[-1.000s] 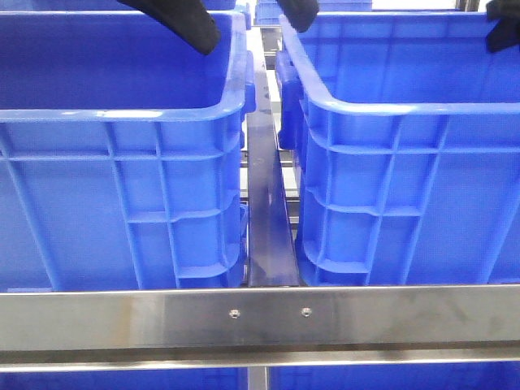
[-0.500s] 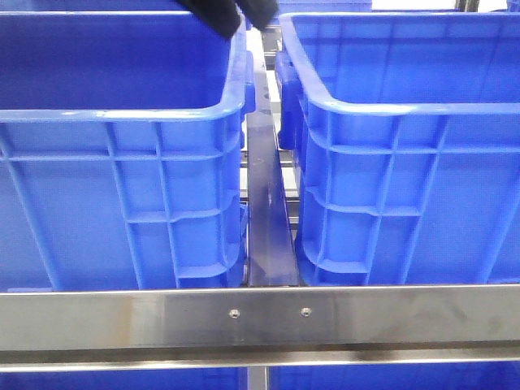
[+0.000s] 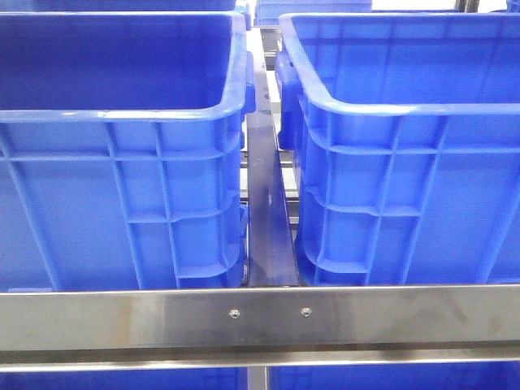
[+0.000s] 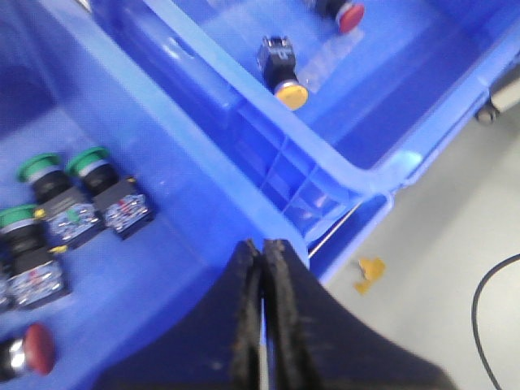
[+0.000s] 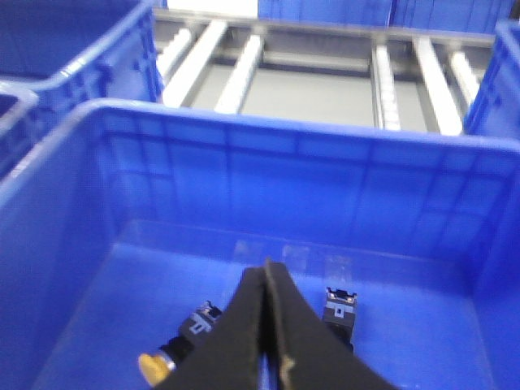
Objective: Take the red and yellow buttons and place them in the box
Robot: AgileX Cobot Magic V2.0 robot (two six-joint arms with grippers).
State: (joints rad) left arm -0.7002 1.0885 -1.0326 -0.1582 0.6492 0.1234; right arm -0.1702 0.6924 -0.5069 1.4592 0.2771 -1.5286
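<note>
Both arms are now gone from the front view, where a second ago dark gripper parts were showing above the rims of the left bin (image 3: 122, 114) and the right bin (image 3: 406, 106); half a second ago only one dark tip was left near the gap between them. My reading is that the arms are lifting clear, probably between one pick and the next.

The left gripper (image 4: 262, 268) is hanging with its jaws pressed together and nothing between them, over the wall between two bins. On one side of that wall a red button (image 4: 28, 351) is lying beside several green buttons (image 4: 39, 169) (those are not wanted). On the other side a yellow button (image 4: 284, 80) and another red one (image 4: 343, 13) are lying on the bin floor, which looks like the box being filled.

The right gripper (image 5: 268, 280) is also closed and empty, hovering over a bin where a yellow-capped button (image 5: 175, 348) is lying partly hidden behind the fingers (image 5: 236, 341), with a second button block (image 5: 340, 313) just beside them (its cap colour cannot be seen).

The task is looking partly done: at least one red button is still waiting among the green ones.
</note>
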